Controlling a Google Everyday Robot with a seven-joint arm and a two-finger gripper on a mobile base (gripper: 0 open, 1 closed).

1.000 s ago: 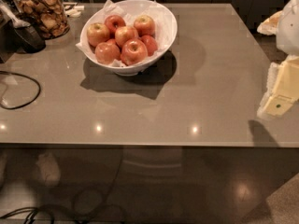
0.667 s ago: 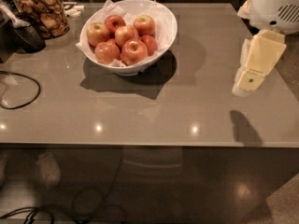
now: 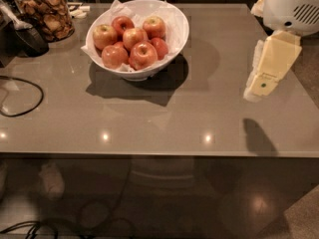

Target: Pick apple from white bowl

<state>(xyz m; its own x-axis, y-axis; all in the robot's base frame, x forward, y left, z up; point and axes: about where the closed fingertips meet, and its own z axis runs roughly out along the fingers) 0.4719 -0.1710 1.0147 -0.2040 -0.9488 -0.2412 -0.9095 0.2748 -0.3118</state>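
The white bowl point(image 3: 181, 30), lined with crumpled white paper, stands at the table's back, left of centre. It holds several red-and-yellow apples. A large red apple with yellowish streaks around its stem point(image 3: 143, 54) lies at the front of the pile. My gripper point(image 3: 255, 89) hangs over the table's right side, pointing down and to the left. It is well to the right of the bowl, apart from it, and holds nothing that shows.
A glass jar of brown snacks point(image 3: 48, 14) stands at the back left, with a dark utensil point(image 3: 27, 36) beside it. A black cable point(image 3: 20, 97) loops on the left of the grey table point(image 3: 159, 123). The table's front edge runs across mid-frame.
My gripper has moved left and farther over the table from the right edge. The bowl and the apples have not moved.
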